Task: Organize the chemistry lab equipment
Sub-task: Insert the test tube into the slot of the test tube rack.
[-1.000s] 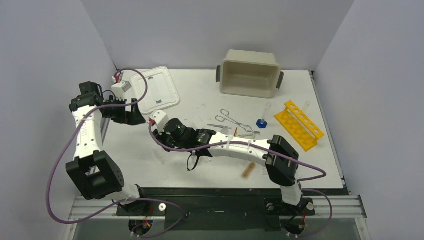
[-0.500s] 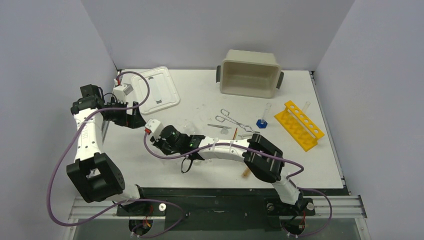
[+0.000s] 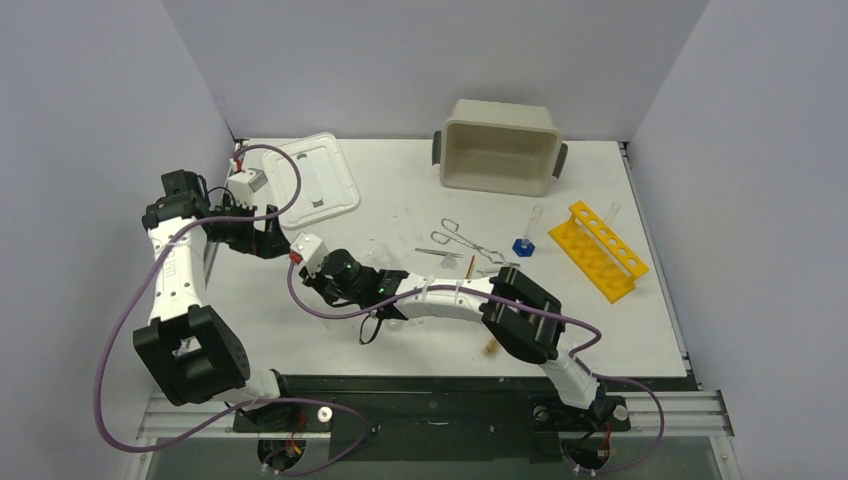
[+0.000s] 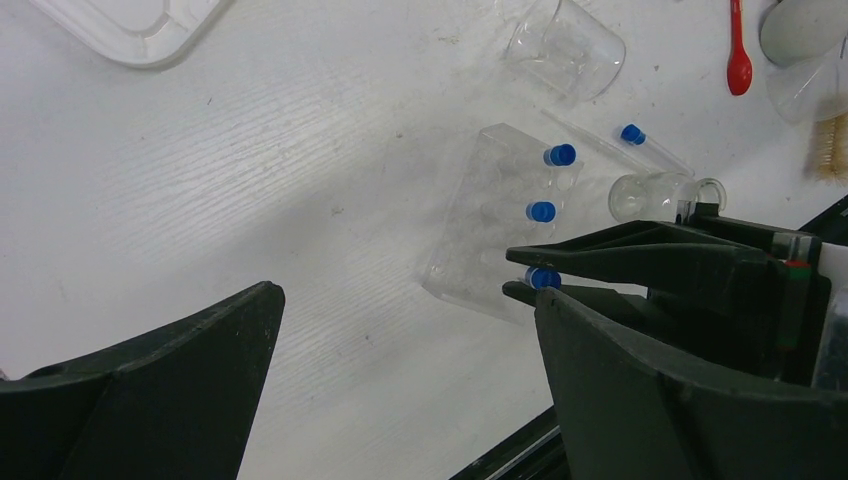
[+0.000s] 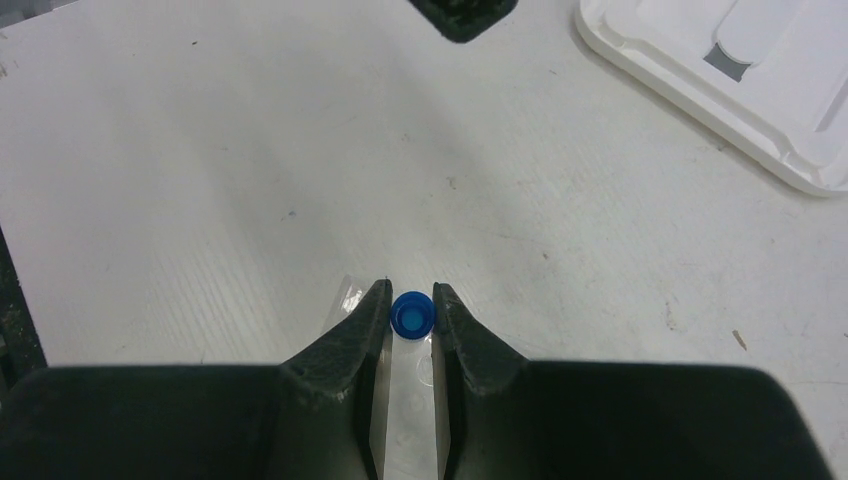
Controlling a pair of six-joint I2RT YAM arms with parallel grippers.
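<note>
Walls: plain pale grey panels, far beyond and to both sides of the right tool. Surface: white, scuffed, beneath it. Light: even.

forceps between lid and rack, tub behind

You have no writing, label, brand, number or sign to read in these views, neither on the beige tub, the white lid, the yellow rack nor any blue-capped tube.
</note>
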